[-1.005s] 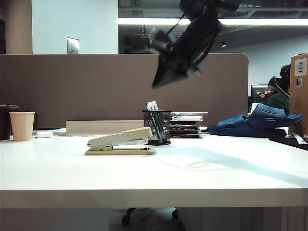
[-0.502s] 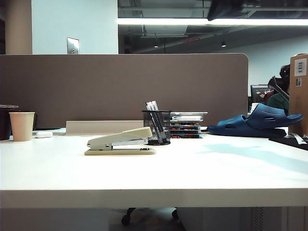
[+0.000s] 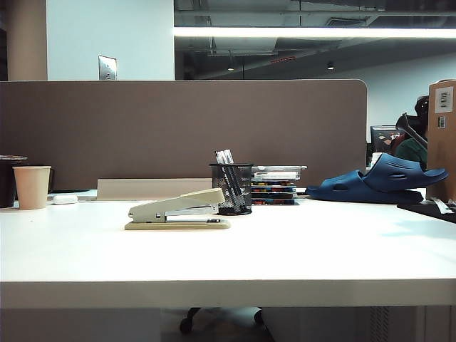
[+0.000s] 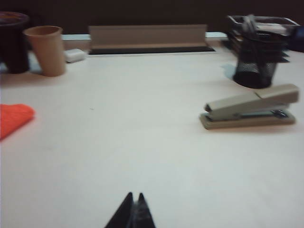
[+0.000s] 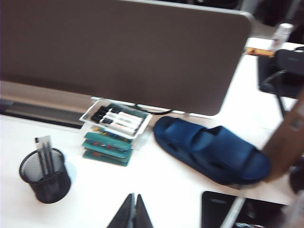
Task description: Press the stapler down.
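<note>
Exterior view shows the stapler (image 3: 178,211) sitting flat on the white surface (image 3: 235,256), a bit left of centre, just in front of the mesh pen cup (image 3: 231,188), with its top arm angled up and nothing touching it. Neither arm shows in that view at all.

The left end effector (image 4: 134,211) hangs low over bare surface near the front edge, fingers pinched together to a narrow point, with the stapler off to its right and farther back. The right end effector (image 5: 133,211) is pinched narrow too, up high over the right side, between the mesh pen cup and the blue sandal (image 5: 211,149).

To press well, I'd come straight down on the raised front end of the top arm, not the hinge end, with the fingers kept together as a blunt tip. Stay centred on the arm's width or the stapler will likely tip or skate sideways.

Containers: the mesh pen cup holds a few pens, the clear tray (image 5: 116,118) on the stacked boxes holds markers, and I can't see inside the paper cup (image 3: 33,187) at far left.
</note>
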`<action>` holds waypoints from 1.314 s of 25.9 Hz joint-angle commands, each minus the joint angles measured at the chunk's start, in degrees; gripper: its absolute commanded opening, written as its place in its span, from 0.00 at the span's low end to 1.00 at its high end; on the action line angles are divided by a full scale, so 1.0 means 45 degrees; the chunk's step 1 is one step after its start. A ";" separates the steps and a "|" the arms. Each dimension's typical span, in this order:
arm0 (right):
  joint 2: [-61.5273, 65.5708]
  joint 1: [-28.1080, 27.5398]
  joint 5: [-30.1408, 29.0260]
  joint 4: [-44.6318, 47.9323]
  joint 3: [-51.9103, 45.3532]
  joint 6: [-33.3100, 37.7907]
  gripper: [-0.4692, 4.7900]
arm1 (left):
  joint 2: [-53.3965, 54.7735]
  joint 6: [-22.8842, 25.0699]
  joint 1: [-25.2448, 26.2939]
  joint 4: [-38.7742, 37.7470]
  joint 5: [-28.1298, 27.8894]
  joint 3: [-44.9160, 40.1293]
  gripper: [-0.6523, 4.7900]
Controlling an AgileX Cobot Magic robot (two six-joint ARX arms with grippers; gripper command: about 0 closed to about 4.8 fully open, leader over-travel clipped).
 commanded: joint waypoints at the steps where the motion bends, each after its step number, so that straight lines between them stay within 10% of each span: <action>1: -0.0991 -0.0573 0.0039 -0.0432 -0.0185 -0.0005 0.07 | 0.0000 0.0000 0.0005 0.0520 -0.1190 0.0068 0.11; 34: -1.4479 -0.1360 0.0461 0.5367 -1.6597 0.0733 0.07 | 0.0000 0.0000 -0.0005 0.0539 -0.0665 0.0073 0.11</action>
